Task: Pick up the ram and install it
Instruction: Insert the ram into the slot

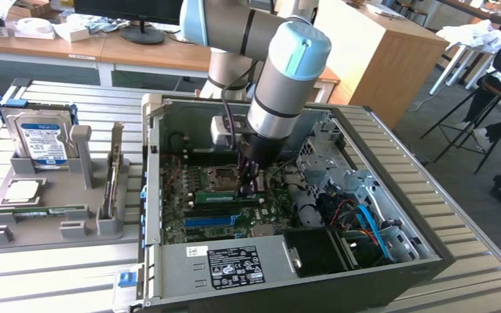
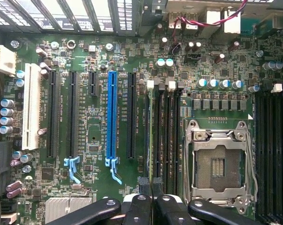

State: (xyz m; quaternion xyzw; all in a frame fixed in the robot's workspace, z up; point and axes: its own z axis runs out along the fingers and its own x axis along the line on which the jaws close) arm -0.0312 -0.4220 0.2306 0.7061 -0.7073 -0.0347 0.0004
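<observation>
The gripper (image 1: pixel 252 188) is lowered inside the open computer case (image 1: pixel 364 282), over the motherboard (image 2: pixel 94 61). In the wrist view the gripper (image 2: pixel 151 188) is seen almost fully closed, its fingertips (image 2: pixel 143 186) pinched on the thin upper edge of the ram (image 2: pixel 150 140). The ram (image 1: pixel 222 195) is standing upright in a black slot just beside the empty processor socket (image 2: pixel 218 161). A second green stick (image 1: pixel 46 211) is lying on the grey tray (image 1: pixel 24 238) on the tabletop (image 1: pixel 50 280).

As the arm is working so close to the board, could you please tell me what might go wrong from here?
The gripper seems shut on the ram near one end, so pushing there could seat it tilted in the memory slots. The empty processor socket lies right beside them; a sideways slip might hit its exposed contacts.
</observation>
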